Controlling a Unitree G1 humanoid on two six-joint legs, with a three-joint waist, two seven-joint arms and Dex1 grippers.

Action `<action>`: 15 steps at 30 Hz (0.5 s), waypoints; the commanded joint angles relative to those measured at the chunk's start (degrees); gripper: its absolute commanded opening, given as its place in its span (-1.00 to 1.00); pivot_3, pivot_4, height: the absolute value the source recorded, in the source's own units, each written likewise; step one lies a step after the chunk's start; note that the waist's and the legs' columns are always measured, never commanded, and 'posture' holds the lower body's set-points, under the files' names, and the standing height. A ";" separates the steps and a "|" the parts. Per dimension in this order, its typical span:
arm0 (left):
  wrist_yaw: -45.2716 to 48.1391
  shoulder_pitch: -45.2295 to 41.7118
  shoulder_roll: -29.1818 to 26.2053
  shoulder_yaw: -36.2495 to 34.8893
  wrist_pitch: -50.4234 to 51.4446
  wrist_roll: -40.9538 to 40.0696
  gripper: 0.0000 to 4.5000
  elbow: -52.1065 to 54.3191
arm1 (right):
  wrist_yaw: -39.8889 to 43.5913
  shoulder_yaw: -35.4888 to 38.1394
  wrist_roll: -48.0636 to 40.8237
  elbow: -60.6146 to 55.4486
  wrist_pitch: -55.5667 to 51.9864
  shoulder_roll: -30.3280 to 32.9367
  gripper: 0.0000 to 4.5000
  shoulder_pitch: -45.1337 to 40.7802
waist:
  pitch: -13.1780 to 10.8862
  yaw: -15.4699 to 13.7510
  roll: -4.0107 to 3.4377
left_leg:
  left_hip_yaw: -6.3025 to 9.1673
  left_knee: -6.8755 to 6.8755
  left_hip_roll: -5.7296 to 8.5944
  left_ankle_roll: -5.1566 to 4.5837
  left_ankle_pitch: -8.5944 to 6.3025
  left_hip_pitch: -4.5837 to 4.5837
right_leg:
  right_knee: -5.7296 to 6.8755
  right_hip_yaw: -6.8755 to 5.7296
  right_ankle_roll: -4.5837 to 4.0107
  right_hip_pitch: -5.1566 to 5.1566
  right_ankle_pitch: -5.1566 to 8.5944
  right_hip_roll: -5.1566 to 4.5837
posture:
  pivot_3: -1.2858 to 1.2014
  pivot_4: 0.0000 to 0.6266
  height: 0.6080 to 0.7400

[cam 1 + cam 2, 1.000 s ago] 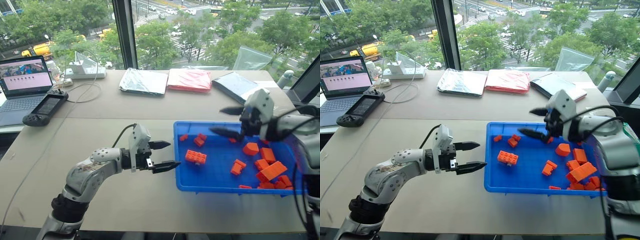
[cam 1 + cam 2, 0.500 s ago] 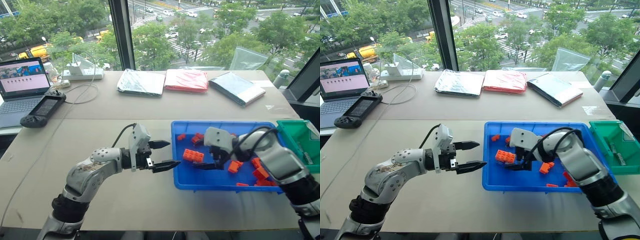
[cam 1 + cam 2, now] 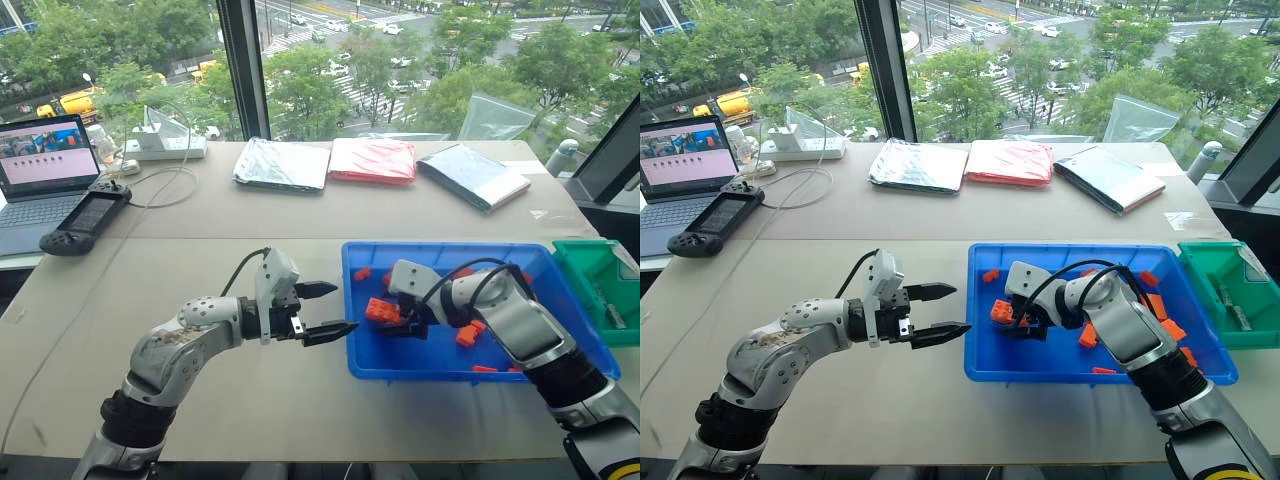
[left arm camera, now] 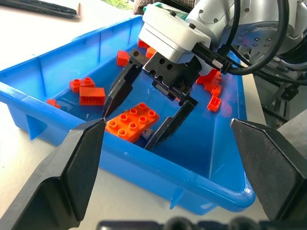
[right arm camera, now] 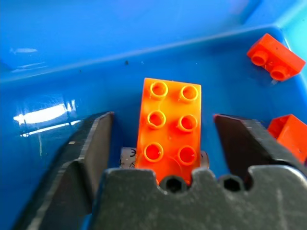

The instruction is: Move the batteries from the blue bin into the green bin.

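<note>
My right tool reaches down into the blue bin, near its left end, the forearm slanting in from the right and the wrist bent so the fingers point down and toward my left. Its fingers stand partly open, one on each side of an orange brick lying studs-up on the bin floor; they straddle it with a gap on both sides and grip nothing. A battery lies crosswise under the near end of that brick, its pale ends poking out on either side. My left arm is bent at the elbow and held above the surface, just outside the bin's left wall, with the left tool roughly level, pointing right at the bin, fingers spread wide and empty. More orange bricks are scattered across the bin, mostly toward its right half. The green bin sits on the surface just beside the blue bin's right end.
</note>
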State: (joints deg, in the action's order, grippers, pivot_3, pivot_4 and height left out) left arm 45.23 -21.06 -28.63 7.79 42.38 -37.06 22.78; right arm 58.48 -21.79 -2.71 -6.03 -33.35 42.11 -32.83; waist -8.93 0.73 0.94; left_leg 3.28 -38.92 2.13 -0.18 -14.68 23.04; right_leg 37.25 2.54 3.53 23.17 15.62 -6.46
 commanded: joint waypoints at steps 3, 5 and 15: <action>-0.05 -0.12 0.20 -0.70 -0.91 -0.20 1.00 1.76 | -0.49 0.55 1.28 0.04 0.31 -0.36 -0.35 -0.18 | 0.00 0.01 0.00 | 0.00 0.00 0.00 0.00 0.00 -0.01 | 0.00 0.00 0.00 -0.01 0.00 0.00 | 0.03 -0.52 1.00; 0.04 -0.17 0.16 -0.69 -0.97 -0.16 1.00 1.65 | -0.53 0.72 1.30 -0.37 0.01 -0.38 -0.35 -0.05 | 0.00 0.01 0.00 | 0.00 0.00 0.00 0.00 0.00 -0.01 | 0.01 0.00 0.00 -0.01 0.00 0.00 | 0.03 -0.52 1.00; 0.17 -0.36 0.27 -0.95 -0.99 -0.36 1.00 1.29 | -3.72 13.25 -6.02 -9.41 -11.12 -0.12 -0.35 -2.00 | 0.00 -0.03 0.00 | 0.01 0.00 0.01 0.00 0.00 0.04 | 0.02 0.01 0.00 0.04 0.00 -0.01 | 0.03 -0.52 1.00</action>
State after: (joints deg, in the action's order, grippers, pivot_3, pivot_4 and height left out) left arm 45.21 -21.07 -28.59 7.79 42.38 -37.06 22.75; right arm 56.07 -12.88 -6.62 -12.25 -42.91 41.74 -33.28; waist -8.93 0.70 0.94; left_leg 3.29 -38.92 2.14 -0.18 -14.68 23.08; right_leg 37.27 2.54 3.53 23.21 15.62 -6.47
